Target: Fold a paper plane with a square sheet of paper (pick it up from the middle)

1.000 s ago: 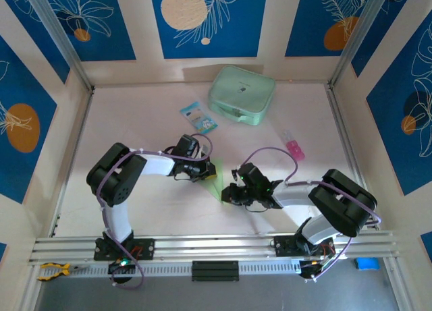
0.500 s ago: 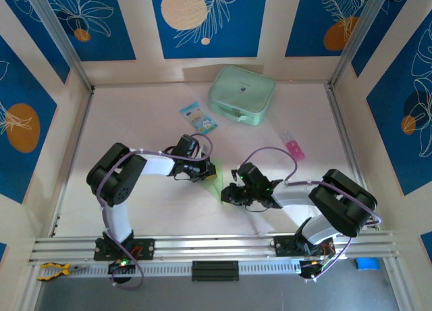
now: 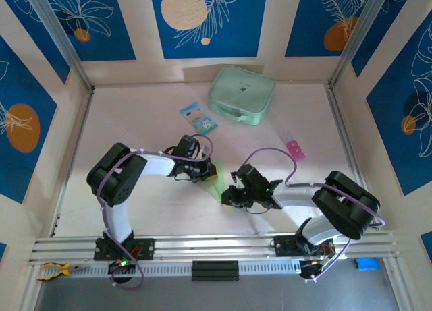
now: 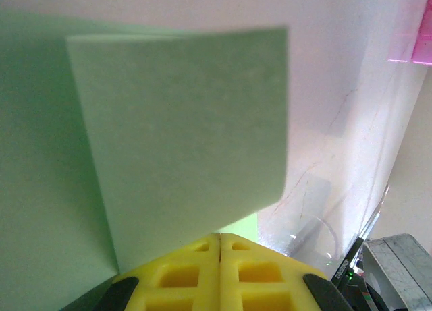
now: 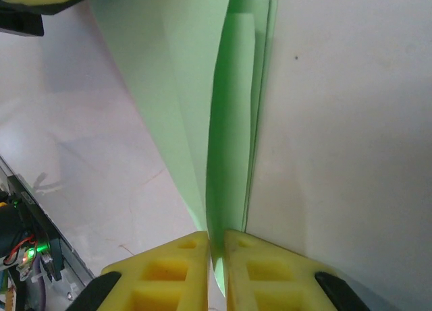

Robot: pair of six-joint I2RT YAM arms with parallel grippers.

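The square sheet of paper [image 3: 214,179], pale green and creased into layers, stands partly raised off the table between my two grippers. My left gripper [image 3: 204,171] is shut at its upper edge. In the left wrist view its yellow fingertips [image 4: 219,237] meet with no gap at the lower edge of a lifted flap of the paper [image 4: 182,122]. My right gripper [image 3: 227,194] is around the paper's near end. In the right wrist view the folded green layers [image 5: 229,122] run straight down between its partly open fingers [image 5: 216,242].
A mint-green zip case [image 3: 241,95] lies at the back of the table. A blue-and-white packet [image 3: 198,117] sits to its left and a small pink item [image 3: 294,148] to the right. The metal rail [image 3: 216,247] runs along the near edge.
The right arm has shifted very slightly toward the right. The paper and the left gripper stay where they were.
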